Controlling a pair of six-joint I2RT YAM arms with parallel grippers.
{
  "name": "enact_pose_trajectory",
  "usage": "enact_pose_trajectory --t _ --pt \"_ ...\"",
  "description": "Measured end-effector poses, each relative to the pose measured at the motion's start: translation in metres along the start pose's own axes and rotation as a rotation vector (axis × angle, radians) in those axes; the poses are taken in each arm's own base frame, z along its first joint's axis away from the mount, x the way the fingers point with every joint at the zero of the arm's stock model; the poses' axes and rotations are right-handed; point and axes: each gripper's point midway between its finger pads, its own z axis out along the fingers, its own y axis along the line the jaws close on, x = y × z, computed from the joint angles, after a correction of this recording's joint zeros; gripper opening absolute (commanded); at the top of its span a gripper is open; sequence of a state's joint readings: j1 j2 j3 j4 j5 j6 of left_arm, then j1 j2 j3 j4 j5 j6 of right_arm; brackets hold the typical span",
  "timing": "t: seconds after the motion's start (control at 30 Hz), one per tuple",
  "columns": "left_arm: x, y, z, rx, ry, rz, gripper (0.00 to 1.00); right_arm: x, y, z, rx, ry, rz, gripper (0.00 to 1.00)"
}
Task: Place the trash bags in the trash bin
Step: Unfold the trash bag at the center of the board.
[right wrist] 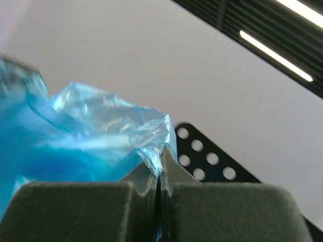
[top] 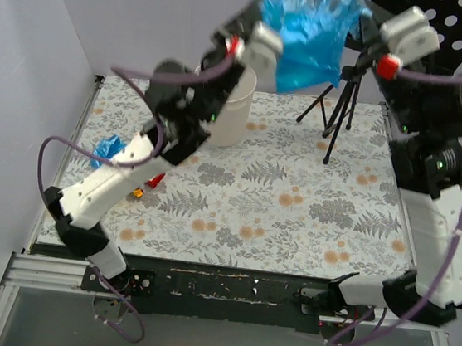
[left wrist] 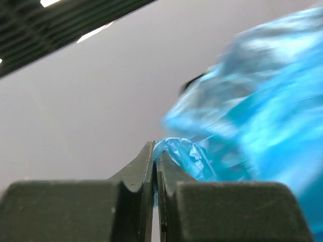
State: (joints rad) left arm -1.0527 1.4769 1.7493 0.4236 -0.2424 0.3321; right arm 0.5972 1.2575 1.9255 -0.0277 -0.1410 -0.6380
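Left edge: wall (top: pixel 25 74) runs close along the worktop (top: pixel 292 222), so there is little side room there. A crumpled blue pack (top: pixel 108 149) lies on the worktop at the far left, just beside the left arm's forearm. Small toy blocks (top: pixel 148 182) sit right of the pack, partly under that arm.

The left gripper (left wrist: pixel 155 151) is raised high. Its jaws are clenched on a bunched fold of the blue bag sheet (top: pixel 309 40). Only the left wrist view shows that pinch. In the top view the jaws are lost against the film.

The trash bin (top: pixel 236 111) stands upright at the far middle-left of the worktop. The left arm hides its left side, and its mouth is partly visible.

The sheet is in the air, stretched between both grippers. It sits above and to the right of the bin rim, not inside the bin. How far it hangs ahead of or behind the bin I cannot tell.

Open room lies over the middle and near-right worktop, between the two arms.

A tripod (top: pixel 338 110) stands far right of the bin, just below the sheet's right corner. It carries the black perforated music stand (top: pixel 449 18), which crowds the far-right corner. The right wrist view puts that plate (right wrist: pixel 202 156) just behind the fingertips.

The right gripper (right wrist: pixel 160 157) has its jaws clenched on the sheet's crinkled edge, film poking out above the tips. The sheet is blurred in both wrist views.
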Motion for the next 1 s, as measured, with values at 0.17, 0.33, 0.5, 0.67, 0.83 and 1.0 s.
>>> enact_pose_trajectory --t 0.17,0.33,0.5,0.67,0.83,1.0 --pt "0.156 0.065 0.018 -0.090 0.470 -0.079 0.00 0.147 -0.005 0.025 -0.052 0.395 0.054 0.01" --pt "0.262 -0.095 -0.166 0.499 1.005 -0.305 0.00 0.321 0.206 -0.163 -0.563 1.092 0.565 0.01" --pt "0.193 -0.172 -0.283 0.862 1.149 -0.579 0.00 0.224 0.265 -0.281 -0.710 1.165 0.846 0.01" --pt "0.150 -0.130 -0.263 0.730 1.017 -0.678 0.00 0.100 0.199 -0.243 -0.570 0.646 0.715 0.01" --pt "0.162 -0.139 -0.272 0.665 1.074 -0.742 0.00 0.141 0.213 -0.233 -0.546 0.754 0.779 0.01" --pt "0.227 -0.164 -0.311 0.601 1.335 -0.740 0.00 0.244 0.249 -0.251 -0.499 1.114 0.826 0.01"
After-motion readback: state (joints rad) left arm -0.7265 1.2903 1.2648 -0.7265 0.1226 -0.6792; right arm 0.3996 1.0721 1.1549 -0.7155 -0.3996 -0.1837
